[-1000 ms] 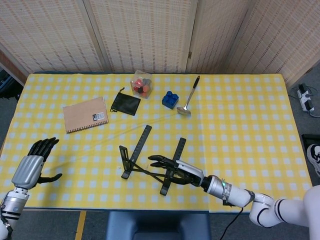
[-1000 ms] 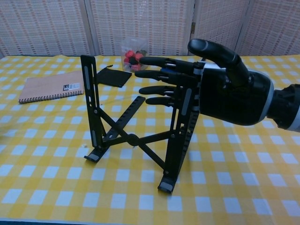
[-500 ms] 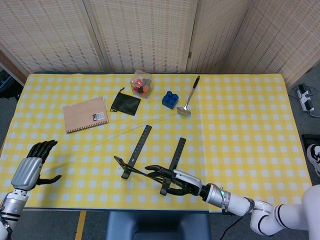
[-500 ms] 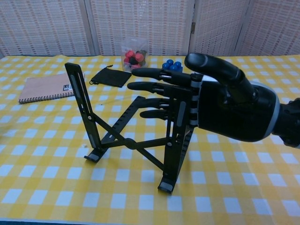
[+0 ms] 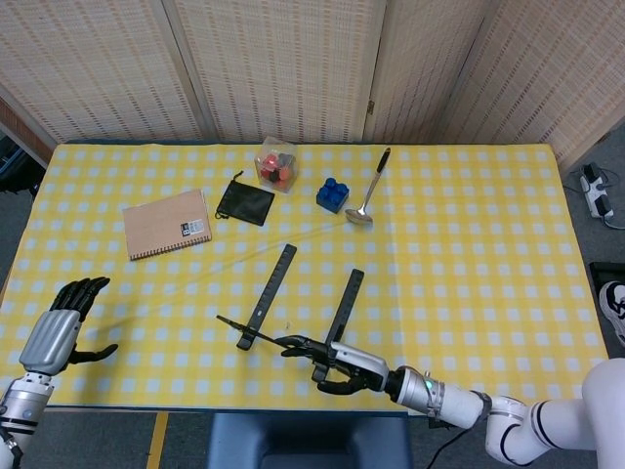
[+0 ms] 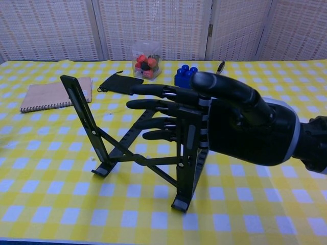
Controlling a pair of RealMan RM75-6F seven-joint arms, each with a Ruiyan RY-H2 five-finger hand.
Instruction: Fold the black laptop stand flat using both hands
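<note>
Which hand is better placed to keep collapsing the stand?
Right. The right hand is already at the laptop stand's near upright, fingers extended past it. The left hand hangs open near the table's left edge, well clear of the stand.

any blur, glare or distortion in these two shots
Head view: even, soft light, no glare, everything sharp down to the notebook. Chest view: the right hand looms oversized near the lens, hiding part of the laptop stand; the far clutter looks slightly soft.
</note>
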